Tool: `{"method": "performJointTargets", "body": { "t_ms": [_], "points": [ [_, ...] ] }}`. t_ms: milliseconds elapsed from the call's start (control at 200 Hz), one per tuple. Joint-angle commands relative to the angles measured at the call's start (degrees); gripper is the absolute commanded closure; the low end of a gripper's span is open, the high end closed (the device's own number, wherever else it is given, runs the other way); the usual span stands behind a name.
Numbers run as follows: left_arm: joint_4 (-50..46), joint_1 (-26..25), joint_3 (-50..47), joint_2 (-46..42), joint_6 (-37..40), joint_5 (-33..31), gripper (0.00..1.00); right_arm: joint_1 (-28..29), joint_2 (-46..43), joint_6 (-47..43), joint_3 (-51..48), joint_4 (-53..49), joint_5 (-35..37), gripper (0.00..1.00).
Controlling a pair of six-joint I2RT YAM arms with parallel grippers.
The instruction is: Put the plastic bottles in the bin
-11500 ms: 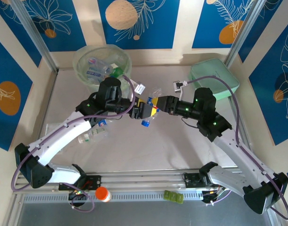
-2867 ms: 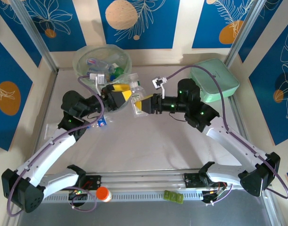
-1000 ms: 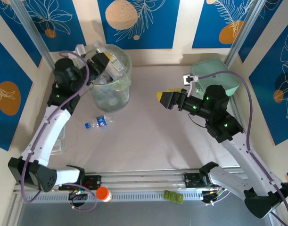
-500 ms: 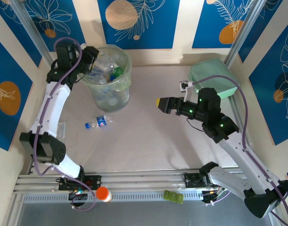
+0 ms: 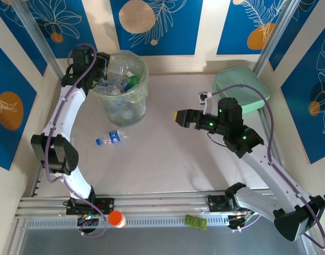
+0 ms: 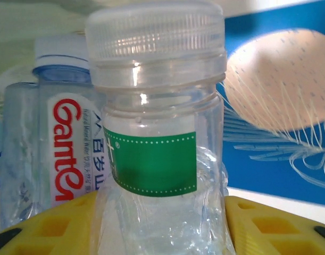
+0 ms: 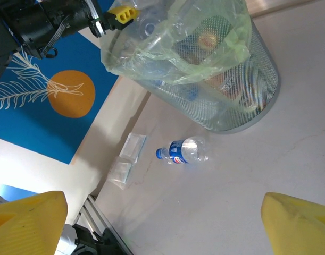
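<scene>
While left gripper (image 6: 159,226) pinches a clear green-labelled plastic bottle (image 6: 154,106) at the rim of the tall pale-green lined bin (image 5: 131,106), we log: right gripper (image 5: 179,116) spread above counter (image 5: 167,159) | blue-labelled bottle (image 5: 110,139) lying beside bin.

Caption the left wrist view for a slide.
Left gripper holds a green-labelled clear bottle; a red-lettered bottle sits behind it.

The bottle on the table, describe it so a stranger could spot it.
Find the tall green bin at the far left. Just in front, a small clear bottle lies on its side. Unlike those inside, it is alone, with blue cap and label.
</scene>
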Motion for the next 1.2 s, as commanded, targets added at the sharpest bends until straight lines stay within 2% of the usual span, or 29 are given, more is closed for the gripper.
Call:
{"method": "performJointTargets", "body": {
  "t_ms": [0,135,200,335,405,640,820,1015,1195],
  "points": [
    [1.80,-1.43,-0.82,-0.95,-9.18,-9.03,0.66,1.11,1.23,-0.16,-0.93,1.72,0.06,0.06],
    [0.53,-1.74,0.92,0.60,-10.63,-9.49,0.66,2.18,1.45,-0.67,-1.07,1.52,0.94,0.06],
    [-2.00,-1.74,3.00,1.55,-8.50,-8.68,0.67,2.41,1.19,-1.11,-1.01,1.00,1.54,0.06],
    [-0.76,-1.74,2.63,1.31,-4.50,-4.99,0.68,2.56,0.18,-1.74,-1.27,0.16,2.37,0.06],
    [-3.88,-1.73,4.79,1.39,-1.02,-3.27,0.68,2.60,-0.17,-2.05,-1.29,-0.28,2.39,0.06],
    [-6.08,-1.65,5.18,-2.38,6.08,0.08,0.68,2.65,-0.83,-2.10,-2.15,-0.38,2.34,0.06],
    [-15.59,-1.65,12.66,0.02,11.82,3.17,0.68,2.73,-1.12,-2.26,-2.57,-0.57,2.65,0.06],
    [-26.38,-1.83,24.05,7.51,16.68,1.27,0.67,2.74,-1.18,-2.17,-3.02,-0.53,3.16,0.06],
    [-30.17,-3.75,30.22,13.11,19.08,0.52,0.66,2.65,-1.17,-2.36,-3.56,-0.89,3.84,0.06]
  ]
}}
